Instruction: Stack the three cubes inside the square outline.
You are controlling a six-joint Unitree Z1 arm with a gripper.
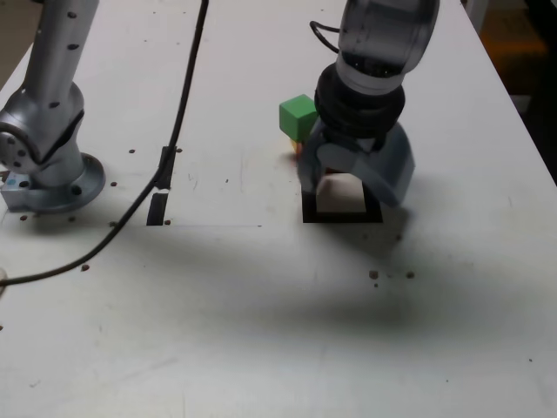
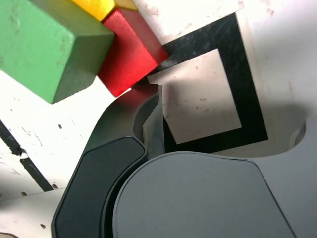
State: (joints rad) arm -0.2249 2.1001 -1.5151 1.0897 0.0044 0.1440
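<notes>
My end effector [image 1: 348, 183] hangs low over the white surface [image 1: 261, 331], pointing down, its two grey fingers [image 1: 393, 174] spread wide apart with nothing between them. Right beneath that gap lies the square outline [image 1: 341, 215], black tape around a white centre, and no cube sits inside it. In the wrist view the square outline [image 2: 250, 94] shows plainly between my fingers, its white middle bare.

The cubes are bunched together just outside the square, at its far corner on the exterior view's left. The green cube [image 1: 298, 116] is the clearest one in the exterior view, standing high beside my wrist housing; only a sliver of warm colour peeks out beneath it there, too small to sort. The wrist view settles it: green cube [image 2: 44, 44] large and close, red cube [image 2: 129, 52] touching it and reaching right to the corner of the tape, yellow cube [image 2: 99, 7] just behind them at the picture's edge. Whether green rests on another cube, I cannot tell.

On the exterior view's left stands my arm's base [image 1: 48, 170], a black cable [image 1: 178, 113] trailing across the surface, and two short black tape strips [image 1: 161, 187] near it.
</notes>
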